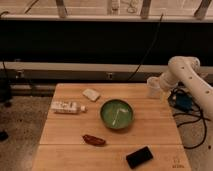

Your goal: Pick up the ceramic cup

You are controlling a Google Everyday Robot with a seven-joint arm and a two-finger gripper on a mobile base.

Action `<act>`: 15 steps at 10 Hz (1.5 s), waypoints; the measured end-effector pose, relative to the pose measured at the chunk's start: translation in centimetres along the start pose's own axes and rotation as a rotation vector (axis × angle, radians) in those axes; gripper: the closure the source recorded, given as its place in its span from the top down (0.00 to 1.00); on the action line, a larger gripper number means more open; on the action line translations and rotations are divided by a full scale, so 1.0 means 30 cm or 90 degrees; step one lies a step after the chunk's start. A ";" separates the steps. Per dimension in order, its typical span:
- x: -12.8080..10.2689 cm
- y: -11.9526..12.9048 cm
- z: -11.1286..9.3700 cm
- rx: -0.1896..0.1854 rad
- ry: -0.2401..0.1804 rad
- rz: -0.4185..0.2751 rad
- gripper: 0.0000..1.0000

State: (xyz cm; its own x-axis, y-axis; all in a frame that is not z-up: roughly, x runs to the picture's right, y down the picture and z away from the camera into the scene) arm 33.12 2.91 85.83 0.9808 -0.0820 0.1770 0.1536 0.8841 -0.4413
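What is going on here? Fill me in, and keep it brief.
A one-armed robot is going for the ceramic cup at the far right edge of the table. Its gripper is right beside the cup, which looks to be sitting on the wood, not lifted. The green bowl, a lying bottle, a red item and a black slab lie apart from it.

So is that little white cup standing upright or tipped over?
Upright: the ceramic cup stands on the table near its far right corner, rim upward. The gripper is right beside it, on the arm's side.
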 end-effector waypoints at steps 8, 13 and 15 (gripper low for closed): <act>0.022 0.005 0.122 -0.030 0.034 -0.013 0.74; 0.048 -0.017 0.129 -0.024 0.039 -0.007 0.24; 0.057 -0.029 0.126 -0.014 0.038 -0.001 0.04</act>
State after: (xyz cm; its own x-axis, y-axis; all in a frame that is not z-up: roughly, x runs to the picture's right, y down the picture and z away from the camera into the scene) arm 34.19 3.75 89.84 0.9858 -0.1117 0.1252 0.1575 0.8735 -0.4607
